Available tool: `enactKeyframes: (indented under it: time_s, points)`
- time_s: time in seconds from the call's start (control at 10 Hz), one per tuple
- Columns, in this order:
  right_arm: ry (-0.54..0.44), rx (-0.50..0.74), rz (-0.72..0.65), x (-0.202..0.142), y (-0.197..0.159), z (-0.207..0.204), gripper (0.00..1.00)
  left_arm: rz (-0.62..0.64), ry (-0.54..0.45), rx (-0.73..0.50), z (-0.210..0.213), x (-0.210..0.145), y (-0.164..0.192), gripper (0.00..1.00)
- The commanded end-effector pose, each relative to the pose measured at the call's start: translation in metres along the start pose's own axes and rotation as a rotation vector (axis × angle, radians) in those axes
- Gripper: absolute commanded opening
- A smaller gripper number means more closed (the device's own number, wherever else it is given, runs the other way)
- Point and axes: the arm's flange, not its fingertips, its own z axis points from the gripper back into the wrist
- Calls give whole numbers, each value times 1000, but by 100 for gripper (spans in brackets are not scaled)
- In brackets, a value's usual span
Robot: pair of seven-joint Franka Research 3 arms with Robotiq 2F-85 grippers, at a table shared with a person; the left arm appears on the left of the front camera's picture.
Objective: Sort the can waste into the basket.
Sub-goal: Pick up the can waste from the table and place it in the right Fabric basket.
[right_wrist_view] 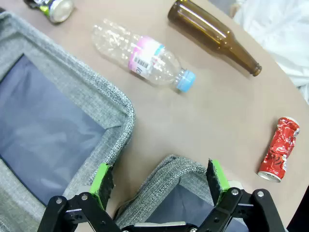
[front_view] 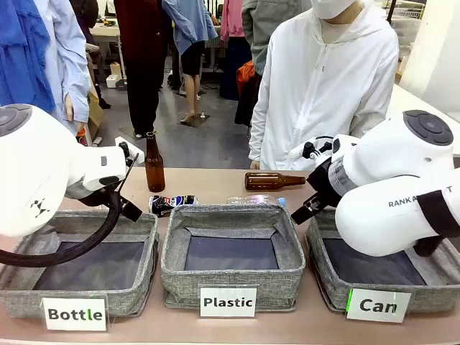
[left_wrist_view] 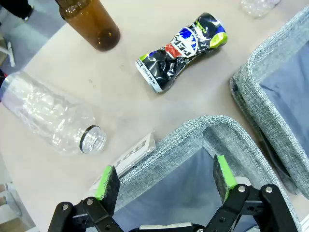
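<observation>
Crushed red can (right_wrist_view: 277, 150) on table (right_wrist_view: 217, 101), apart from right claw (right_wrist_view: 159, 175), jaws spread

Red can (right_wrist_view: 278, 149): crushed, silver ends, lying on its side on the table (front_view: 215, 183), near the basket's far corner.
Dark can (left_wrist_view: 182, 52): crumpled, blue-black with white and red print, lying flat on the table.
Basket (front_view: 323, 284): square, grey woven fabric, dark floor, white "Can" card in front.

A pale brown counter (front_view: 215, 183) spans the near scene. Beyond it a grey floor (front_view: 215, 144) runs far back under soft, even light, where several people (front_view: 144, 57) stand. A white wall (front_view: 442, 43) rises at far right.
</observation>
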Motion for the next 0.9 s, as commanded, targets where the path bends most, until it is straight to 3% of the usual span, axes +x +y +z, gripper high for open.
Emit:
enactKeyframes:
  time_s: [0.0, 0.8]
  points:
    - [0, 0, 0, 0, 0, 0, 100, 0, 0, 0, 0, 0, 0, 100]
    - [0, 0, 0, 0, 0, 0, 100, 0, 0, 0, 0, 0, 0, 100]
